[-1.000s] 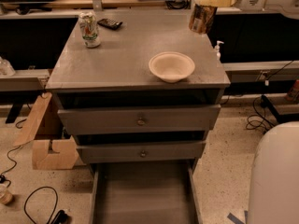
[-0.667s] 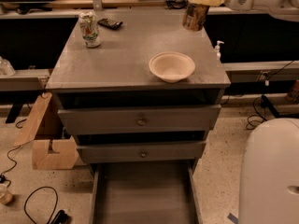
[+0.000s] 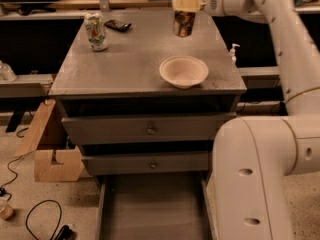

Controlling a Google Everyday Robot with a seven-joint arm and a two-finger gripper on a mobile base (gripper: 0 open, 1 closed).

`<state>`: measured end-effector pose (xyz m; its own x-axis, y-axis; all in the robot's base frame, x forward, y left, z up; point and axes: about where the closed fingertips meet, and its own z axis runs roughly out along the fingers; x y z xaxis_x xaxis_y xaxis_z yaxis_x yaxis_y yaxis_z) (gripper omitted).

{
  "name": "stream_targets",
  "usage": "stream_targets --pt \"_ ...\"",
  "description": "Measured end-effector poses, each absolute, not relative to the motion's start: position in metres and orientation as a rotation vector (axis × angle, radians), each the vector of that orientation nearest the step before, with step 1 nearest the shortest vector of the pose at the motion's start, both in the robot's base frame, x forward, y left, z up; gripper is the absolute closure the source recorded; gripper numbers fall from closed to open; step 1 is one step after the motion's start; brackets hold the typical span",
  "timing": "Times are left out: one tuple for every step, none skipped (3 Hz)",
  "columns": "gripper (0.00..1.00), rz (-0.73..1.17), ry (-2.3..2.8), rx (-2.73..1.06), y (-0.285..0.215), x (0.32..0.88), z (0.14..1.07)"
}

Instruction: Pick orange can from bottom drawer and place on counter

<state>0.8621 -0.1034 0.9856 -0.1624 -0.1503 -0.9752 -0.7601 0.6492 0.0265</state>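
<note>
The orange can [image 3: 184, 23] hangs upright from my gripper [image 3: 185, 7], which is shut on its top. The can is over the far right part of the counter [image 3: 130, 59], just above the surface or touching it; I cannot tell which. The bottom drawer [image 3: 155, 206] is pulled open at the foot of the cabinet, and its flat floor is bare. My arm reaches in from the upper right.
A white can with green and red print [image 3: 96, 31] stands at the counter's far left, with a black remote [image 3: 118, 25] beside it. A pale bowl [image 3: 183, 71] sits near the front right. Two shut drawer fronts [image 3: 150, 129] lie below. My arm's large white link [image 3: 255, 179] fills the lower right.
My gripper has carried the orange can to the left, from near the counter's right edge to over its far right part. Nothing else has moved.
</note>
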Motion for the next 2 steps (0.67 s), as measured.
stream_targets --pt "1.00 0.617 1.726 -0.693 -0.087 0.889 0.965" --pt "1.00 0.633 1.695 -0.650 -0.072 0.912 0.947"
